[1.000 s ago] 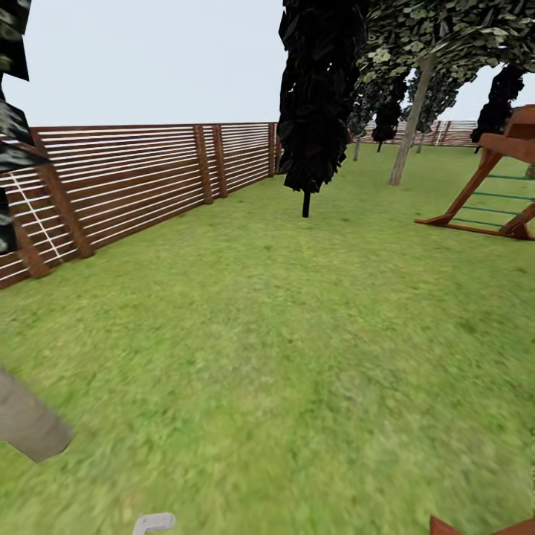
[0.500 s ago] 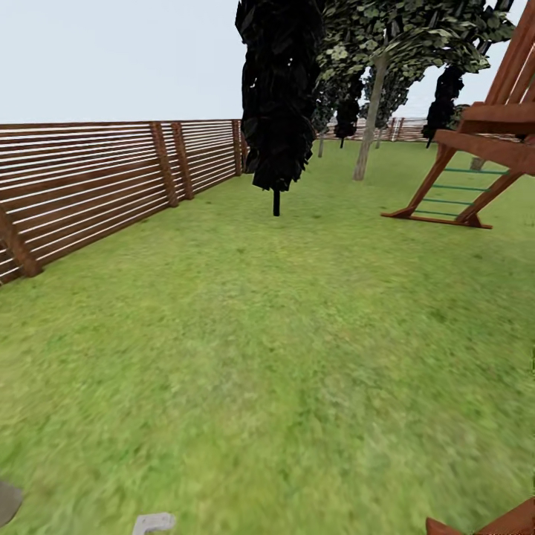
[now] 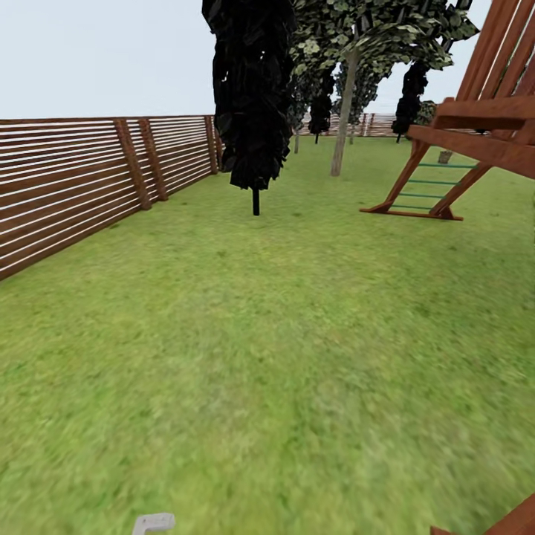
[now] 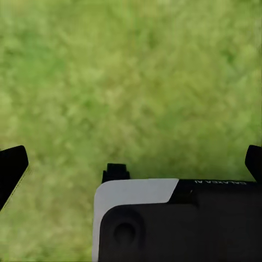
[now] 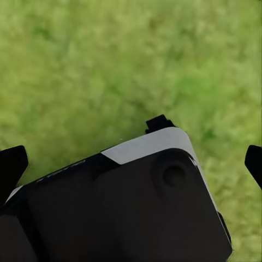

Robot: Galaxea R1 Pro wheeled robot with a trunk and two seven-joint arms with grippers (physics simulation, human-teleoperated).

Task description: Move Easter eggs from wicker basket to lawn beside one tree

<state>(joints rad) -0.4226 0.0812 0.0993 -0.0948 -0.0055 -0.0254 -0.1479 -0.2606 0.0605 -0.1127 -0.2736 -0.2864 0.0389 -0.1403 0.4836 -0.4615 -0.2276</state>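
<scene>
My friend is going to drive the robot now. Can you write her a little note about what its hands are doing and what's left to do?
Left gripper: open, fingers wide apart, nothing between them, just grass below.
Right gripper: open too, nothing held.
Where things are: the robot is out on the lawn. A wooden fence runs along the left, and a wooden play frame stands at the right. Ahead is a dark narrow tree; behind it is the tree with a pale trunk and leafy crown.
Done: no egg lies by that tree.
Left: find the basket, take out all three eggs, and set them beside one tree.
</scene>
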